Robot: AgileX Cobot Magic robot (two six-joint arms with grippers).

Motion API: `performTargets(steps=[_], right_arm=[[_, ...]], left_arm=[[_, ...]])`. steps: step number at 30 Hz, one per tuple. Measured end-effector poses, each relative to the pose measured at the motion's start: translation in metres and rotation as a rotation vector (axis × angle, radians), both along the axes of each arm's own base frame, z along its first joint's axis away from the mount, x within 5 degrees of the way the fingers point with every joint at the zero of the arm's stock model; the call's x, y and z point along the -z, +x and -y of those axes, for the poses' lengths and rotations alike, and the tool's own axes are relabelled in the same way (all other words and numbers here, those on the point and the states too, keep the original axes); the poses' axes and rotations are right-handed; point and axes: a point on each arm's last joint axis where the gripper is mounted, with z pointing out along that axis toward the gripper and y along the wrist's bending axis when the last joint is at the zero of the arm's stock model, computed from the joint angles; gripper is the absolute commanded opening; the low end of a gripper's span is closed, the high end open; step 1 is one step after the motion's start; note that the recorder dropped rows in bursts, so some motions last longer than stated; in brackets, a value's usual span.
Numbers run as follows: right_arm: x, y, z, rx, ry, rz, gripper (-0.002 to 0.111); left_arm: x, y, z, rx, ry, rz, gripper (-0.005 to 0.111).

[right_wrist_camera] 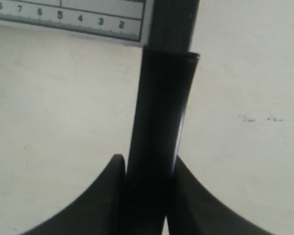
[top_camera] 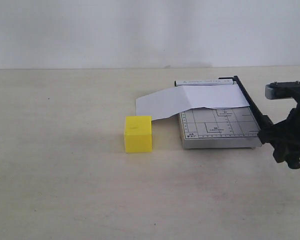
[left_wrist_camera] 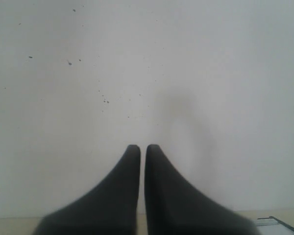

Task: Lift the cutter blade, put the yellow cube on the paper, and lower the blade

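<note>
My right gripper point(right_wrist_camera: 148, 161) is clamped on the handle end of the blade point(top_camera: 250, 102). In the right wrist view the black handle fills the gap between the two fingers. In the exterior view the blade looks partly raised, angling up off the right edge of the base point(top_camera: 217, 137) from the hinge at upper right to my gripper at the right of the frame. I judge the raise already begun.

The left gripper point(left_wrist_camera: 142, 147) has its fingers together with nothing in them. It faces a pale wall and is out of the exterior view.

The paper point(top_camera: 190, 102) lies across the far part of the base, and its left end droops off toward the bench point(top_camera: 65, 190). The cube point(top_camera: 138, 133) sits on the bench at centre frame, just beside that drooping corner and left of the base.

What worries me:
- **Grip:** the handle is smooth and round. If I pull straight up instead of following the arc about the hinge, it could twist or slide out of the fingers.
- **Base:** it looks light, and nothing holds it down. A stiff hinge could tip or drag it, shifting the paper.
- **Paper:** its right edge lies close to the blade, so the lift could catch it.
</note>
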Motion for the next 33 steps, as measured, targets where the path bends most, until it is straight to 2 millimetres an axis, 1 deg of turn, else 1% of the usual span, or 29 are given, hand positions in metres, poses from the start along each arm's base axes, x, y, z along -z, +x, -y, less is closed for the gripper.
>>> performTargets(steps=[2,8,9,15,19,20,21,22,23,26,27,28,29,31,33], right_arm=[[-0.009,-0.002,0.000,-0.001,0.001,0.025,0.000],[-0.045,-0.010,0.000,-0.004,-0.001,0.146,0.000],[-0.053,-0.009,0.000,-0.005,-0.001,0.168,0.000],[-0.080,-0.002,-0.001,-0.002,0.011,0.199,0.000],[-0.095,0.003,-0.001,-0.002,0.010,0.214,0.000],[-0.098,0.004,-0.001,-0.004,0.011,0.221,0.002],[-0.099,0.005,-0.001,-0.003,0.012,0.221,0.007],[-0.101,0.005,-0.001,-0.003,0.012,0.223,0.014],[-0.102,0.006,-0.001,-0.004,0.012,0.225,0.025],[-0.103,0.007,-0.001,-0.019,0.007,0.237,0.064],[-0.107,0.009,-0.001,-0.033,0.004,0.277,0.077],[-0.112,0.012,-0.002,-0.037,0.006,0.318,0.078],[-0.116,0.013,-0.002,-0.041,0.005,0.345,0.076],[-0.120,0.013,-0.002,-0.043,0.006,0.368,0.070],[-0.120,0.013,-0.002,-0.044,0.007,0.369,0.067]], left_arm=[[0.000,0.000,0.000,0.000,0.000,0.000,0.004],[0.000,0.000,0.000,0.000,0.000,0.000,0.004],[0.000,0.000,0.000,0.000,0.000,0.000,0.004],[0.000,0.000,0.000,0.000,0.000,0.000,0.004],[0.000,0.000,0.000,0.000,0.000,0.000,0.004],[0.000,0.000,0.000,0.000,0.000,0.000,0.004],[0.000,0.000,0.000,0.000,0.000,0.000,0.004],[0.000,0.000,0.000,0.000,0.000,0.000,0.004],[0.000,0.000,0.000,0.000,0.000,0.000,0.004],[0.000,0.000,0.000,0.000,0.000,0.000,0.004],[0.000,0.000,0.000,0.000,0.000,0.000,0.004],[0.000,0.000,0.000,0.000,0.000,0.000,0.004],[0.000,0.000,0.000,0.000,0.000,0.000,0.004],[0.000,0.000,0.000,0.000,0.000,0.000,0.004],[0.000,0.000,0.000,0.000,0.000,0.000,0.004]])
